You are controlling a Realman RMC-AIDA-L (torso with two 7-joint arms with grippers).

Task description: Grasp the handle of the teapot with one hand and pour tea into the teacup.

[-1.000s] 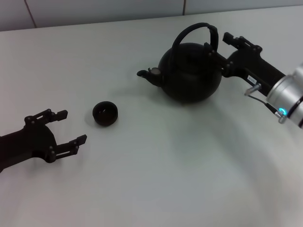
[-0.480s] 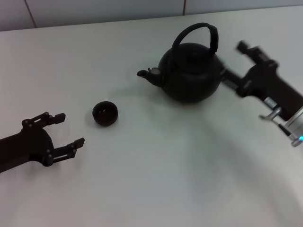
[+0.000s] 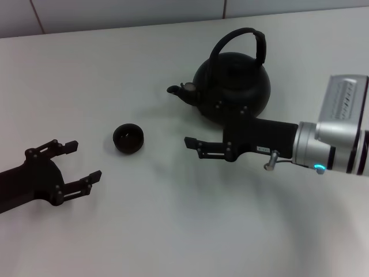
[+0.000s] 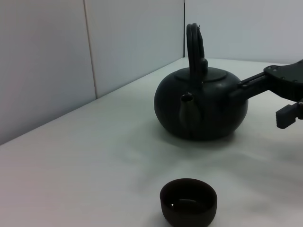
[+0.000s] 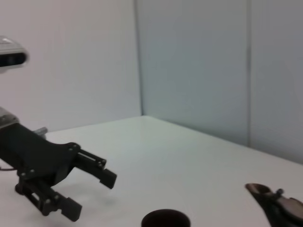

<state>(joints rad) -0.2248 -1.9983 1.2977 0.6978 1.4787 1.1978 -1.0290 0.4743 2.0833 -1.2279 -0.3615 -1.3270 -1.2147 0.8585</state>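
Teapot sits upright toward the back of the bench, its spout turned toward the teacup, which stands well apart on the spout side, presumably so a tilt would reach it. Its handle is free. The right end effector hangs in front of the pot, holding nothing; its fingers are parted. The left end effector rests spread apart, beside the cup.
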